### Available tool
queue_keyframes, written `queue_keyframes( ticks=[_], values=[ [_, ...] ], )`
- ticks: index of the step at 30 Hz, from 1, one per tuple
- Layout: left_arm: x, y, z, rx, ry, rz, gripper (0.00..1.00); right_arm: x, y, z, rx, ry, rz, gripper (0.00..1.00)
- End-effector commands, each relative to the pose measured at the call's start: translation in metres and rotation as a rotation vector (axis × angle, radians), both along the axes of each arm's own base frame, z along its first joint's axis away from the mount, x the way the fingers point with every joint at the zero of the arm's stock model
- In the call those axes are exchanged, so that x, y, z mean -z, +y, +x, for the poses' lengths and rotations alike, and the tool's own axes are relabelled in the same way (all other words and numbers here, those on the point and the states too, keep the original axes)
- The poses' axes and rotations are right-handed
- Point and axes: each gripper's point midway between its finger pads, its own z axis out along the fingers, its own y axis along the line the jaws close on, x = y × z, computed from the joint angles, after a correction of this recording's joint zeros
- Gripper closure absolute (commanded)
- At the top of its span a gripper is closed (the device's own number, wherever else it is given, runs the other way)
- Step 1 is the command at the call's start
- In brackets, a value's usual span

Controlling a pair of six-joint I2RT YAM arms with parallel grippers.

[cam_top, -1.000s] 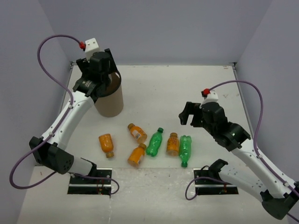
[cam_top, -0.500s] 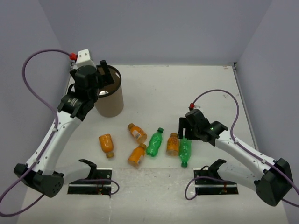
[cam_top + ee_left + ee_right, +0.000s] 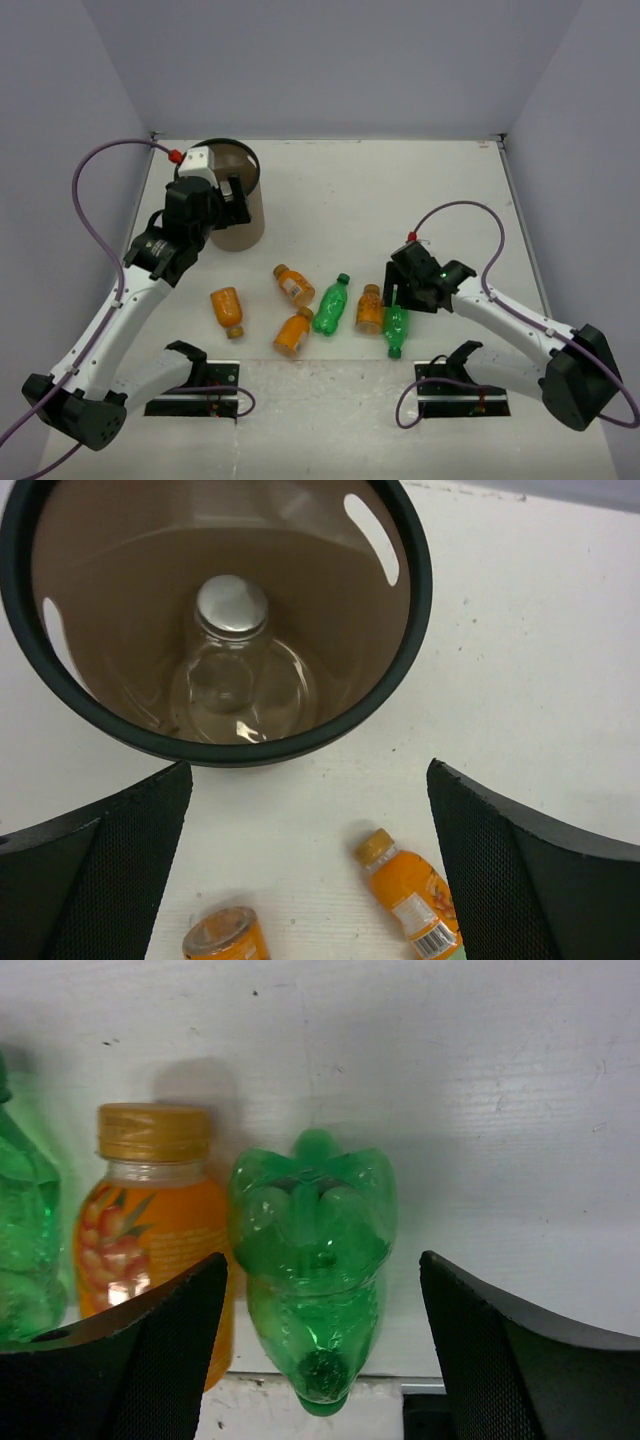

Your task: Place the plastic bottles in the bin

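Clear bottle [image 3: 235,670] now in the bin [image 3: 240,752]; next grab starting.
Left gripper [image 3: 308,780] has backed off, jaws wide apart. Right gripper [image 3: 323,1257] has dropped astride the near-right green bottle [image 3: 315,1230], jaws narrowing, not yet clamped.

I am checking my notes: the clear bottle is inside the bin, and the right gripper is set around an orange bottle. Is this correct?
Not quite: the right wrist view shows the right gripper set around a green bottle, not an orange one. The clear bottle is indeed inside the bin.
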Motion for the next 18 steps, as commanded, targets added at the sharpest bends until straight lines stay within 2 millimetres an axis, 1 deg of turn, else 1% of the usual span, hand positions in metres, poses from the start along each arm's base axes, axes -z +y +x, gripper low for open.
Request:
queue_keyframes(
  ticks=[1, 6, 7, 8, 9, 10, 12, 13, 14, 15, 16, 17, 18],
  values=[
    [-0.004, -0.013, -0.004, 0.077, -0.011, -0.006, 0.0, 0.006, -0.004, 0.001, 0.054, 0.044, -0.052, 0.22],
    [-0.009, -0.02, -0.004, 0.114, -0.019, -0.004, 0.0, 0.016, 0.006, 0.004, 0.043, 0.08, -0.035, 0.34],
    [-0.009, -0.021, -0.005, 0.117, -0.021, -0.002, 0.0, 0.021, 0.006, 0.005, 0.047, 0.098, -0.051, 0.39],
    [-0.009, -0.021, -0.005, 0.119, -0.023, -0.001, 0.0, 0.023, 0.007, 0.006, 0.045, 0.106, -0.054, 0.42],
    [-0.009, -0.022, -0.006, 0.124, -0.021, 0.0, 0.0, 0.024, 0.009, 0.008, 0.039, 0.106, -0.052, 0.48],
    [-0.008, -0.023, -0.009, 0.137, -0.02, -0.003, 0.0, 0.026, 0.01, 0.009, 0.041, 0.112, -0.057, 0.61],
    [-0.007, -0.028, -0.012, 0.165, -0.017, -0.016, 0.0, 0.026, 0.011, 0.012, 0.04, 0.1, -0.056, 0.69],
    [-0.008, -0.035, -0.016, 0.2, -0.02, -0.041, 0.0, 0.019, 0.011, 0.015, 0.046, 0.081, -0.052, 0.78],
    [-0.01, -0.042, -0.019, 0.232, -0.027, -0.057, 0.0, 0.014, 0.007, 0.019, 0.06, 0.056, -0.067, 0.8],
    [-0.005, -0.05, -0.023, 0.269, -0.018, -0.072, 0.0, 0.007, 0.003, 0.018, 0.067, 0.048, -0.074, 0.81],
    [-0.006, -0.064, -0.029, 0.344, -0.019, -0.103, 0.0, -0.005, 0.005, 0.023, 0.067, 0.013, -0.063, 0.81],
    [-0.013, -0.083, -0.037, 0.413, -0.049, -0.135, 0.0, -0.022, 0.004, 0.025, 0.075, -0.037, -0.037, 0.82],
    [-0.01, -0.095, -0.042, 0.458, -0.049, -0.147, 0.0, -0.033, -0.003, 0.025, 0.085, -0.062, -0.048, 0.83]
  ],
)
